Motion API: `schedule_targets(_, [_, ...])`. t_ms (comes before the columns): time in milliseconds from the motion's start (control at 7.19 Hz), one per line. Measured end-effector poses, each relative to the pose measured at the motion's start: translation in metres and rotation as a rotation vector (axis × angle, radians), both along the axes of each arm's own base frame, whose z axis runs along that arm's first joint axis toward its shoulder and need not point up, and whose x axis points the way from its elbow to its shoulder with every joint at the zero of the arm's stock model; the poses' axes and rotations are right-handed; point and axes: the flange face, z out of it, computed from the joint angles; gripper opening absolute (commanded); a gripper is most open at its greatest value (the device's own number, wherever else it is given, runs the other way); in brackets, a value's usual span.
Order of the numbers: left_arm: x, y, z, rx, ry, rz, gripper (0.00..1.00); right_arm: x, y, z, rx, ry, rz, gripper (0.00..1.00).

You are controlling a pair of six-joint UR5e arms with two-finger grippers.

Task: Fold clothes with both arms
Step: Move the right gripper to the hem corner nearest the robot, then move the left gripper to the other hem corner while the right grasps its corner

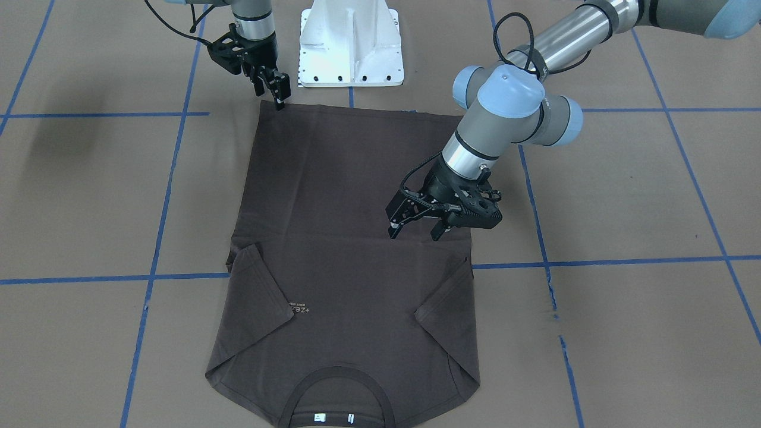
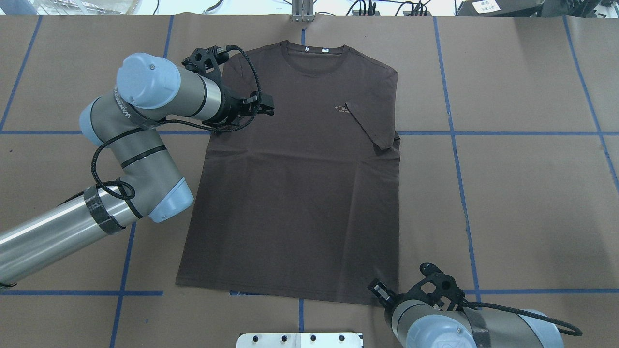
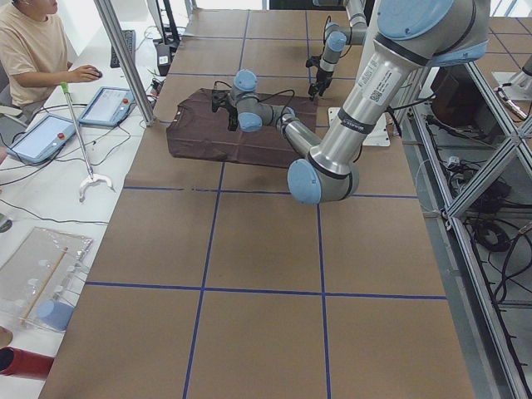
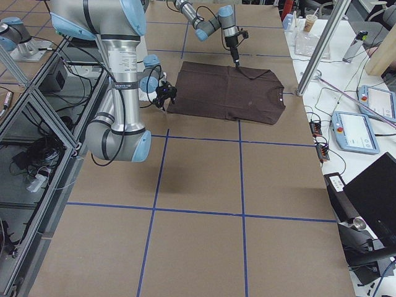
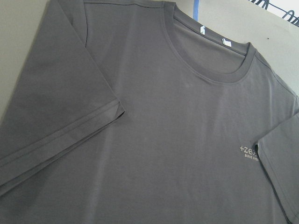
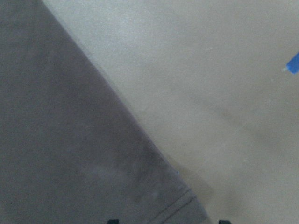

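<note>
T-shirt [image 1: 345, 196] lies flat and face up on the brown worktop [image 1: 624, 196]. Its hem [image 1: 357, 112] is toward the white pedestal [image 1: 351, 41] and its collar [image 1: 339, 371] is on the side away from the robot, with small white labels [image 1: 319, 417] showing inside it. Both sleeves are folded inward onto the chest. The right-side sleeve [image 1: 258, 291] covers part of the pale lettering [image 1: 301, 310], and the left-side sleeve [image 1: 449, 303] lies as a matching flap.

The left arm [image 1: 517, 113] reaches over the shirt's left half. Its jaws stand wide apart and empty, tips pointing down, well above the cloth just hemward of the left-side sleeve. The tips do not touch the cloth.

The right arm [image 1: 252, 18] is down at the hem corner on the robot's right. Its wrist view is blurred, but it shows that corner lying between the two tips — the jaws are apart, not closed on the cloth.

Blue tape lines [image 1: 624, 260] cross the worktop, and one meets the shirt's edges at sleeve height.
</note>
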Motion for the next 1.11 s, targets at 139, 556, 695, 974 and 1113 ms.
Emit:
schedule_targets(139, [0.0,0.0005,0.0003,0.0,0.0,0.001,0.95,0.0015,0.0007,0.0052,0.0,0.01,0.0,0.61])
schedule_targets(556, [-0.0003,0.0009,-0.0002,0.001,0.001,0.001,0.95,0.0033,0.0015,0.0108,-0.002,0.021,-0.001,0.0])
schedule_targets(695, [-0.0004,0.0008,0.0,0.0,0.001,0.0,0.95,0.0039,0.0016,0.0097,-0.003,0.018,-0.002,0.0])
schedule_targets(974, [-0.0018,0.001,-0.0013,0.0,0.004,-0.002,0.96,0.0054,0.0018,0.007,-0.004,0.012,-0.003,0.0])
schedule_targets(1113, [-0.0068,0.0058,-0.0029,-0.011,0.017,-0.008,0.96,0.0076,0.0016,0.003,-0.005,0.003,-0.003,0.0])
